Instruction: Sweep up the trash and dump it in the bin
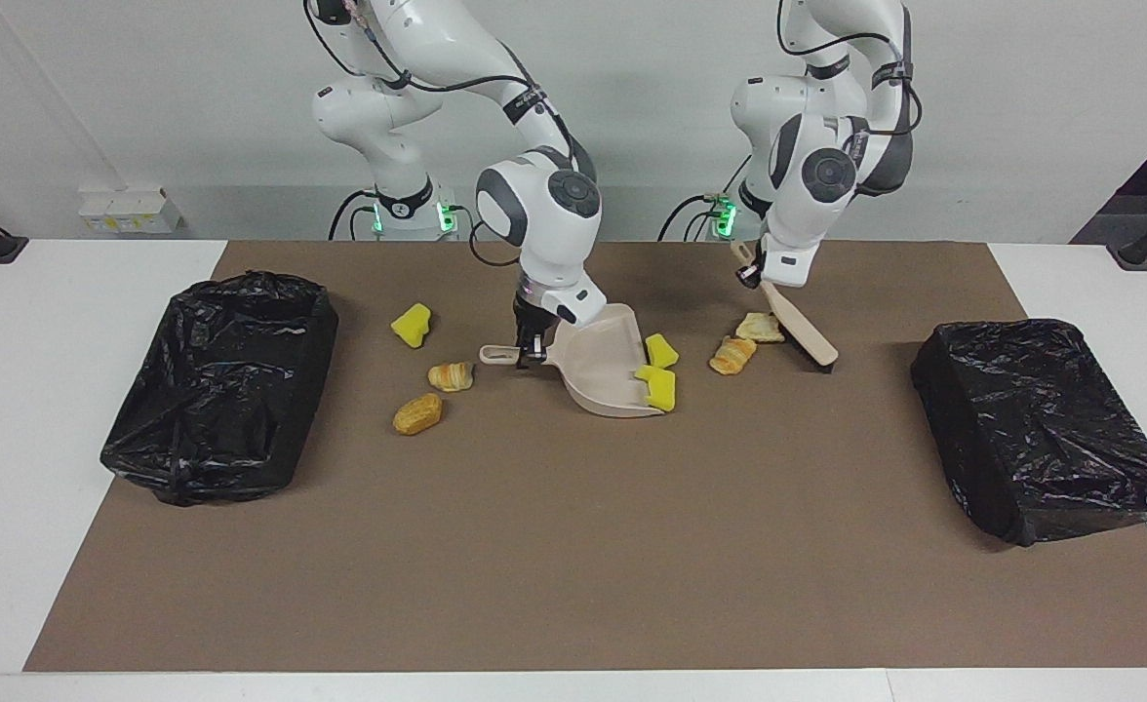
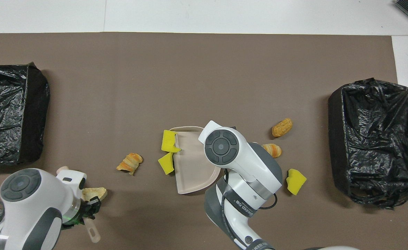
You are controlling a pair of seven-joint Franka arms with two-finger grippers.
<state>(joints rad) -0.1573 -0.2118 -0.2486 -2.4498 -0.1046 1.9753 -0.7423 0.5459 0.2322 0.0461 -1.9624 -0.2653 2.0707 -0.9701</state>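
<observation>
My right gripper [image 1: 532, 346] is shut on the handle of the beige dustpan [image 1: 598, 375], which rests on the brown mat with its mouth toward the left arm's end; it also shows in the overhead view [image 2: 192, 166]. Two yellow sponge chunks [image 1: 661, 349] [image 1: 658, 388] sit at its lip. My left gripper [image 1: 751, 271] is shut on the beige brush [image 1: 803, 333], whose dark bristles touch the mat beside two pastry bits [image 1: 732, 355] [image 1: 760, 328]. A third sponge chunk [image 1: 412, 325], a croissant bit [image 1: 451, 375] and a bread bit [image 1: 417, 413] lie toward the right arm's end.
A black-bagged bin [image 1: 222, 385] stands at the right arm's end of the mat, and another [image 1: 1032, 419] at the left arm's end. The brown mat [image 1: 573, 565] lies on a white table.
</observation>
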